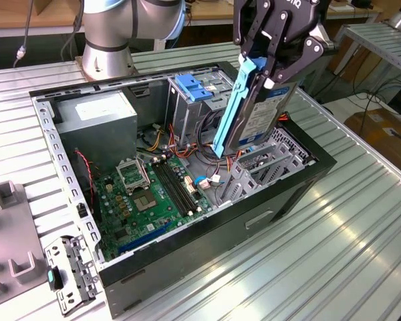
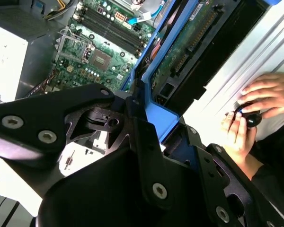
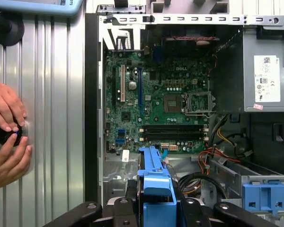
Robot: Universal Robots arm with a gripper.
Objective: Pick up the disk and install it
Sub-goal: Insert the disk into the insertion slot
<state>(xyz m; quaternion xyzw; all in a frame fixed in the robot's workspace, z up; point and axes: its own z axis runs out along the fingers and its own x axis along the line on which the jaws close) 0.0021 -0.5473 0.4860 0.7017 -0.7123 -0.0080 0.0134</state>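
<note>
The black linked fingers (image 1: 301, 57) are closed on the disk (image 1: 264, 117), a flat rectangular silver-grey metal hard drive. It has a white-and-dark-blue label on its face and blue plastic bracket rails (image 1: 228, 110) along its edges. The fingers clamp it near its upper end, one against each broad side. In the first wrist view the bracket's blue end (image 3: 154, 189) sits between the fingers (image 3: 195, 213). In the second wrist view the disk's green circuit-board underside (image 2: 189, 42) runs away from them.

The disk hangs steeply tilted, nearly upright, over the open black computer case (image 1: 187, 257), at the end toward the exterior view's right. Its lower end is close above a row of slotted metal brackets (image 1: 267, 157); whether it touches them I cannot tell. Just beside it, toward the exterior view's left, stands an upright metal cage (image 1: 187, 117) topped by a blue plastic latch (image 1: 195, 87).

A green motherboard (image 1: 150, 197) lies on the case floor, with coloured cables (image 1: 187, 144) between it and the cage. A large grey box with a white sticker (image 1: 97, 114) fills the far corner.

The case lies on its side on a ribbed aluminium desk (image 1: 334, 247), and the arm's silver-and-blue base (image 1: 110, 40) stands behind it. At the exterior view's left, a grey moulded fixture (image 1: 10, 200) and a perforated metal bracket (image 1: 70, 274) lie on the desk. In the first wrist view a person's two hands (image 3: 7, 109) rest on the desk beside the case, holding a small black object (image 3: 4, 135).
</note>
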